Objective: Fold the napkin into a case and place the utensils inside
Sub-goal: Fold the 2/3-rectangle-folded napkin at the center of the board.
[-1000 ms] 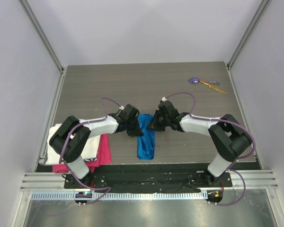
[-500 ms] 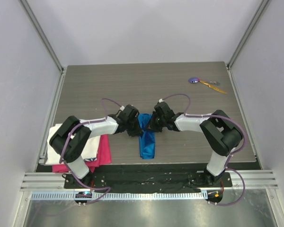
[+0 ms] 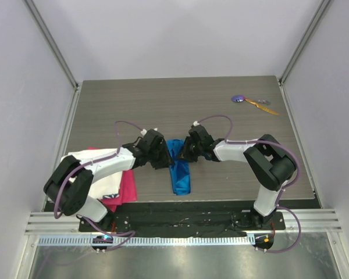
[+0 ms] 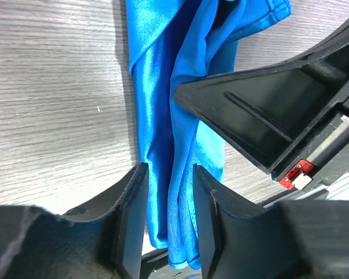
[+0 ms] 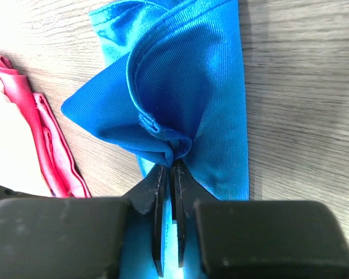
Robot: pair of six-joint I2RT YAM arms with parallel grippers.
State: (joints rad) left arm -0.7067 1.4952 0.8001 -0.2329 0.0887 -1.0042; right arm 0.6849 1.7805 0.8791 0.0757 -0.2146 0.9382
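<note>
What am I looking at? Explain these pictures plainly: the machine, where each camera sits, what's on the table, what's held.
These are two robot arms bolted at the near edge of a table. The wide picture looks down from above and behind them. The other two come from a camera on each wrist, looking past that arm's own claw. In the middle lies a blue napkin, folded into a long strip. The right claw pinches a bunched fold of it. The left claw stands open over the strip. Near the far right corner lie two small utensils: a purple-headed piece and an orange piece. A pink cloth and a white cloth sit at the near left.
</note>
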